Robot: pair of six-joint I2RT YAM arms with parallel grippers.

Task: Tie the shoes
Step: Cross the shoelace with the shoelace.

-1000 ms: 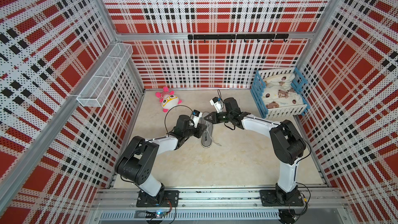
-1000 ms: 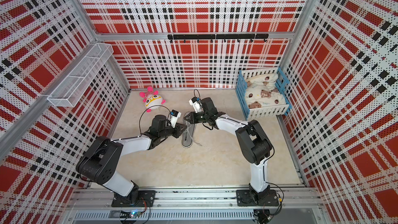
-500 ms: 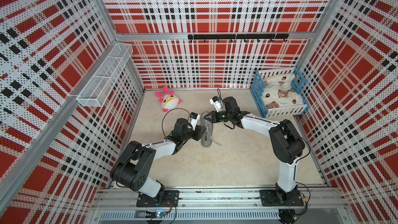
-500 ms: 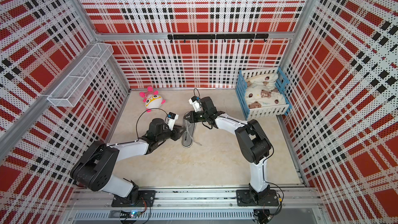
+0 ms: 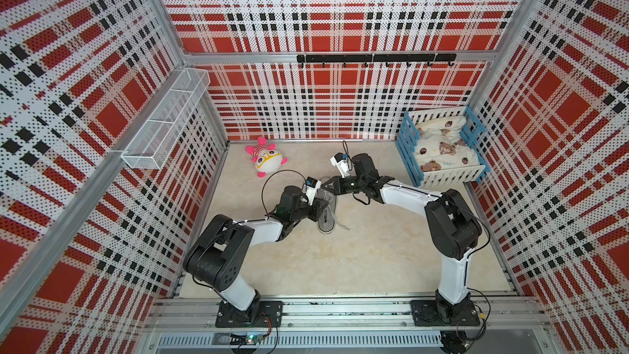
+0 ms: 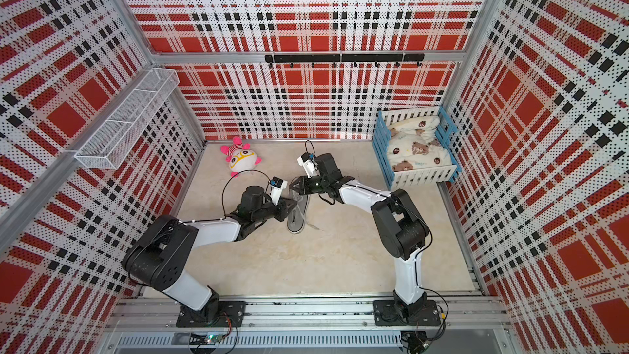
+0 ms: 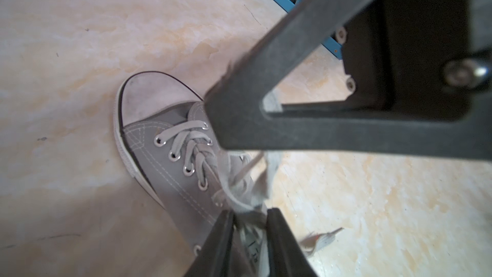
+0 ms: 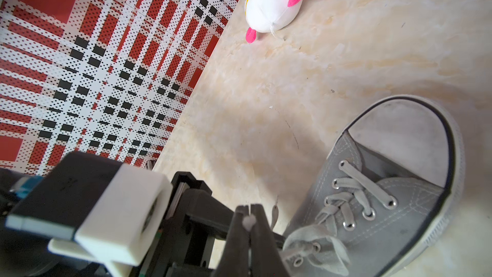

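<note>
Shoe (image 5: 327, 217) lies mid-desk (image 5: 357, 260) between both arms, partly hidden beneath them in a top view. Right fingers (image 8: 262, 235) are pressed together, pinching a lace (image 8: 249, 222) tip. Left fingers (image 7: 221, 238) are slightly parted around bunched lace — gripped or not, cannot tell. Heel is cut off in the left wrist view.

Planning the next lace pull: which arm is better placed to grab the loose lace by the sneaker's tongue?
Left. The left gripper has jaws apart astride the loose lace over the sneaker; the right gripper is shut, seemingly pinching a lace end.
</note>
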